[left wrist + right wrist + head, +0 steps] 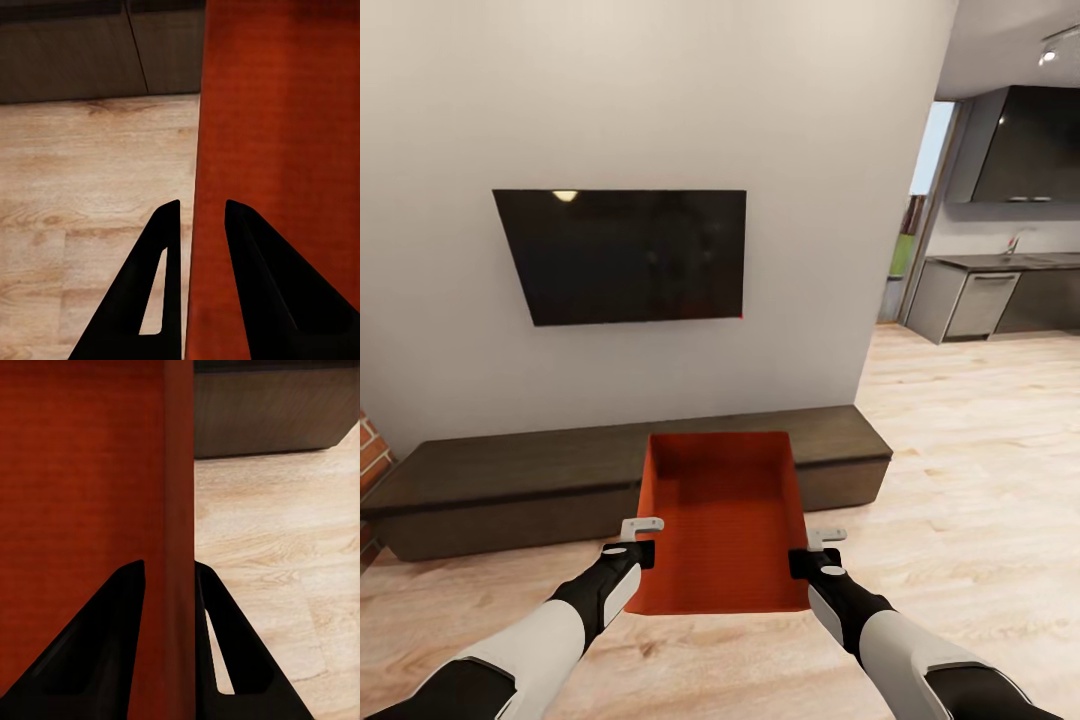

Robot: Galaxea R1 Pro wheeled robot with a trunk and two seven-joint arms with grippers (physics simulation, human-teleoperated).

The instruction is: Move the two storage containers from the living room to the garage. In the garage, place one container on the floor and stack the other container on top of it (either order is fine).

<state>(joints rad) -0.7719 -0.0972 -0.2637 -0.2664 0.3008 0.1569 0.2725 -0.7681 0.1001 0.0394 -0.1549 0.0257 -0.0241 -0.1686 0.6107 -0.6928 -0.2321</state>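
head view: i'm holding one bin (722, 520) in front of the cabinet (540, 480), under the tv (625, 255), over the plank floor (960, 480). left gripper (643, 540) and right gripper (812, 552) sit on its two long walls.

left wrist view: my left gripper (202, 217) is narrowed onto the bin (277, 150) wall, one finger each side.

right wrist view: my right gripper (169, 574) pinches the bin (82, 472) wall likewise.

i'd judge it light, with thin walls that may flex; mid-wall holds seem best. count: one bin, two grippers, one cabinet, one tv.
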